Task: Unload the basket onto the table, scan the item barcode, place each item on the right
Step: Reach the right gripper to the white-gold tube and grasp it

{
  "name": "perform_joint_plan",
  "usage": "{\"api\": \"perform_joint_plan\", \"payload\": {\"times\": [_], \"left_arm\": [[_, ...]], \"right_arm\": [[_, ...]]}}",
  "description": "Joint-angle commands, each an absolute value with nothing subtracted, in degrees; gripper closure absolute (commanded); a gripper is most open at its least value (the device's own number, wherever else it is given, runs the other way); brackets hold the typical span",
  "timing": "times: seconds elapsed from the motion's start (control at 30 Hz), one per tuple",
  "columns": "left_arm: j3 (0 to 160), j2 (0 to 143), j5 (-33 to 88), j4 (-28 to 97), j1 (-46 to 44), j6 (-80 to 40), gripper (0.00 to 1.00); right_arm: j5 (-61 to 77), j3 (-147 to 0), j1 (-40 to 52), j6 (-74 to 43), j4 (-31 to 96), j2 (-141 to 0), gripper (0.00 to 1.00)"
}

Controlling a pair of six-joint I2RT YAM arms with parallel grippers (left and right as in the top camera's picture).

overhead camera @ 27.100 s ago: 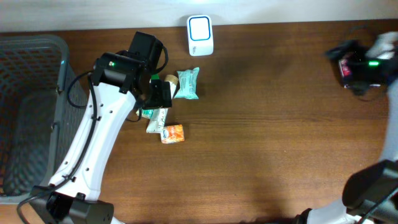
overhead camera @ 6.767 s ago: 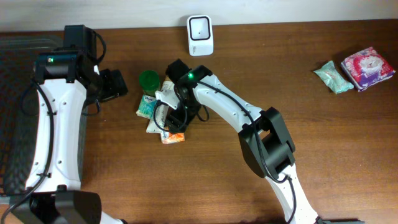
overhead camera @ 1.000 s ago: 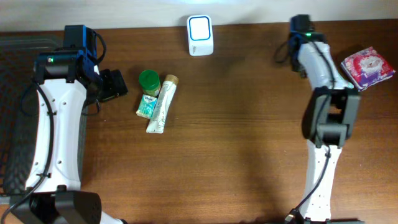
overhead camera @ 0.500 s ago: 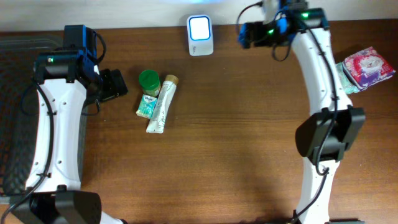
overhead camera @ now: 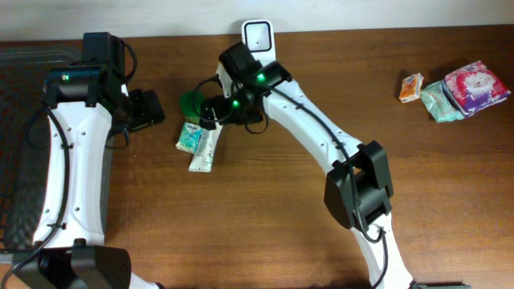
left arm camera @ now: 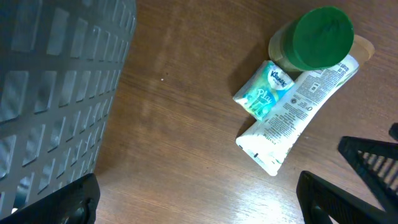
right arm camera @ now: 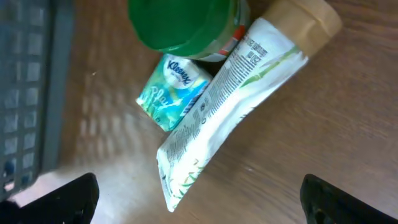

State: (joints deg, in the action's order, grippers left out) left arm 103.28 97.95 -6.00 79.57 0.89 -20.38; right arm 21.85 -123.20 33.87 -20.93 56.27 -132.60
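Observation:
A white barcode scanner (overhead camera: 258,35) stands at the table's far edge. Left of it lies a pile: a green-lidded jar (overhead camera: 191,103), a teal Kleenex pack (overhead camera: 188,137) and a white tube (overhead camera: 206,151). My right gripper (overhead camera: 211,112) hovers open just above this pile. In the right wrist view the tube (right arm camera: 236,106), the Kleenex pack (right arm camera: 174,90) and the jar lid (right arm camera: 180,22) lie ahead of the open right gripper (right arm camera: 199,202). My left gripper (overhead camera: 152,108) stands open left of the pile, with nothing in it (left arm camera: 202,205). The left wrist view also shows the jar (left arm camera: 320,37) and the tube (left arm camera: 298,115).
A dark grey mesh basket (overhead camera: 20,120) fills the left edge, close beside the left arm (left arm camera: 56,93). At the far right lie an orange packet (overhead camera: 411,87), a teal pack (overhead camera: 440,100) and a pink pack (overhead camera: 475,84).
My right arm has swung left from the far right, past the scanner, to above the pile, its jaws now open. An orange packet now shows beside the packs on the right. The left arm has moved left.

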Motion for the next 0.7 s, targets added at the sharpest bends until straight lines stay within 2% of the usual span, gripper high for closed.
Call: {"api": "perform_joint_plan", "payload": {"times": [0.0, 0.07, 0.13, 0.2, 0.3, 0.33, 0.37, 0.47, 0.53, 0.57, 0.6, 0.63, 0.67], "left_arm": [[103.4, 97.7, -6.4, 79.6, 0.9, -19.7, 0.01], [103.4, 97.7, -6.4, 79.6, 0.9, -19.7, 0.01], [103.4, 97.7, -6.4, 79.6, 0.9, -19.7, 0.01], [103.4, 97.7, -6.4, 79.6, 0.9, -19.7, 0.01], [103.4, 97.7, -6.4, 79.6, 0.9, -19.7, 0.01], [103.4, 97.7, -6.4, 79.6, 0.9, -19.7, 0.01], [103.4, 97.7, -6.4, 79.6, 0.9, -19.7, 0.01], [103.4, 97.7, -6.4, 79.6, 0.9, -19.7, 0.01], [103.4, 97.7, -6.4, 79.6, 0.9, -19.7, 0.01], [103.4, 97.7, -6.4, 79.6, 0.9, -19.7, 0.01], [103.4, 97.7, -6.4, 79.6, 0.9, -19.7, 0.01], [103.4, 97.7, -6.4, 79.6, 0.9, -19.7, 0.01], [103.4, 97.7, -6.4, 79.6, 0.9, -19.7, 0.01]], "right_arm": [[17.9, -123.0, 34.6, -31.5, 56.1, -135.5, 0.00], [18.2, -123.0, 34.7, -34.7, 56.4, -138.4, 0.00], [25.3, -123.0, 34.7, -35.0, 55.4, -140.5, 0.00], [25.7, -123.0, 35.1, -36.4, 55.2, -140.9, 0.08], [25.7, -123.0, 36.1, -38.4, 53.7, -142.8, 0.09], [25.7, -123.0, 36.5, -38.4, 53.0, -143.8, 0.13], [24.6, -123.0, 36.8, -38.2, 52.9, -144.5, 0.31], [23.5, -123.0, 36.2, -38.2, 53.3, -144.5, 0.49], [23.4, -123.0, 35.5, -38.2, 54.3, -144.5, 0.65], [23.4, -123.0, 35.2, -38.2, 55.1, -144.5, 0.67], [23.4, -123.1, 34.4, -37.9, 56.8, -144.4, 0.74], [23.3, -123.5, 32.9, -36.6, 59.3, -144.0, 0.92], [21.5, -124.4, 30.5, -35.8, 63.3, -143.6, 0.96]]}}
